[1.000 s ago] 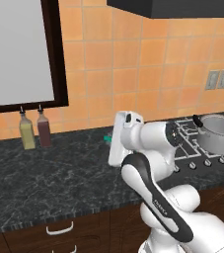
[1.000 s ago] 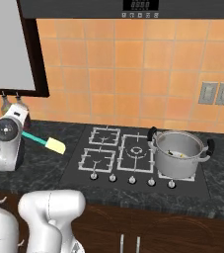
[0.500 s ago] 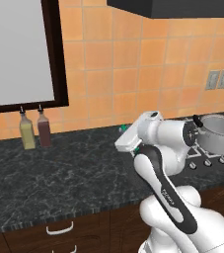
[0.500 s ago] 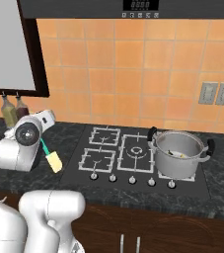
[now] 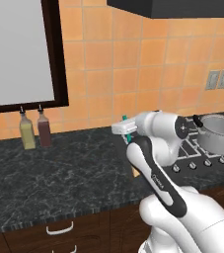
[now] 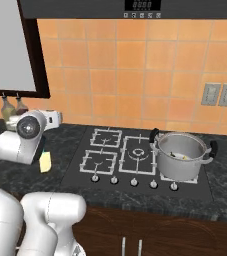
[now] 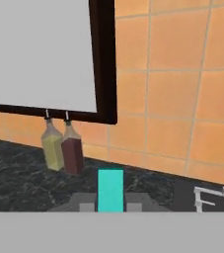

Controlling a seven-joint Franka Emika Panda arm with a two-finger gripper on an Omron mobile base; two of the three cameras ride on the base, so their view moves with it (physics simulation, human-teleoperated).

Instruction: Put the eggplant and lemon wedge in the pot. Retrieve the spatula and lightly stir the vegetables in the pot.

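Note:
My gripper (image 7: 110, 204) is shut on the teal handle of the spatula (image 7: 110, 189), with the handle standing between the two dark fingertips. In the left base view the gripper (image 5: 127, 130) hangs over the counter left of the hob. The spatula (image 6: 45, 162) points down, its tan head just above the dark counter. The steel pot (image 6: 181, 156) stands on the hob's front right burner, well to the right of the gripper. Small yellowish and dark bits lie inside it. I cannot make out the eggplant or the lemon wedge among them.
Two bottles, one olive (image 7: 53, 146) and one dark brown (image 7: 72, 149), stand against the tiled wall under the framed window (image 5: 54, 59). The gas hob (image 6: 120, 155) lies between the gripper and the pot. A wall socket (image 6: 220, 95) sits above the pot.
The arm has swung with the spatula towards the hob. The spatula has turned from lying sideways to hanging head down.

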